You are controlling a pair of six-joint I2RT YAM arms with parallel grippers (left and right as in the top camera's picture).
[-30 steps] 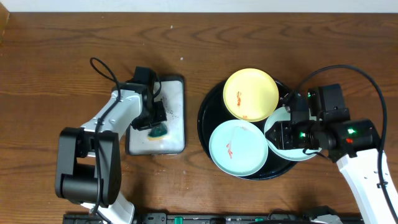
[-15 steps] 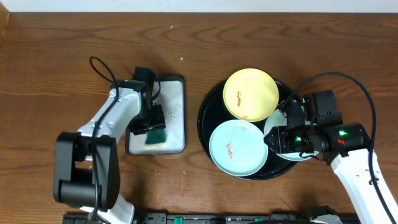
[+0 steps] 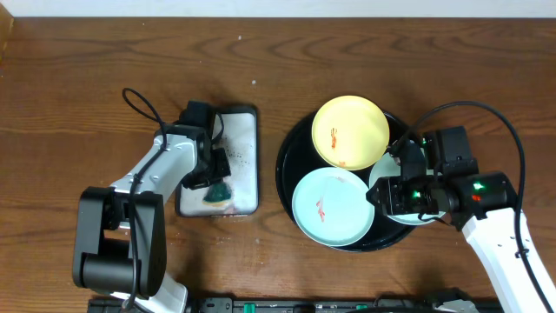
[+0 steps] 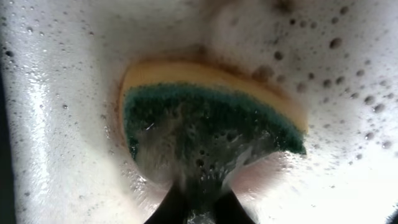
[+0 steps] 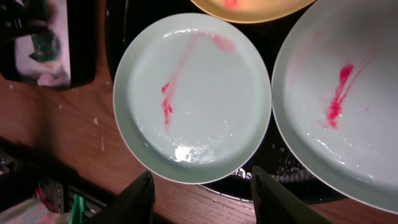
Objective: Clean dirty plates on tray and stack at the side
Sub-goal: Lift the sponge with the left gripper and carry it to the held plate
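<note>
On the black tray [image 3: 289, 152] lie three plates. The yellow plate [image 3: 350, 132] is at the back, one mint plate [image 3: 333, 207] at the front left, and a second mint plate [image 3: 387, 169] is half hidden under my right arm. All show red smears. My right gripper [image 3: 382, 196] hovers open above the tray's front; in the right wrist view its gap [image 5: 205, 196] sits just off the rim of the mint plate [image 5: 193, 99]. My left gripper [image 4: 199, 193] is shut on a green-and-yellow sponge [image 4: 211, 118] in foam.
The white sponge dish [image 3: 239, 139] stands left of the tray, full of suds, and my left gripper [image 3: 215, 181] is over its front end. Bare wooden table surrounds both. The table's front edge runs close under the tray. A black cable loops near the left arm.
The left gripper let the sponge lie flat on the dish, then closed on it again. The right arm shifted slightly left over the tray, and its jaws widened.
</note>
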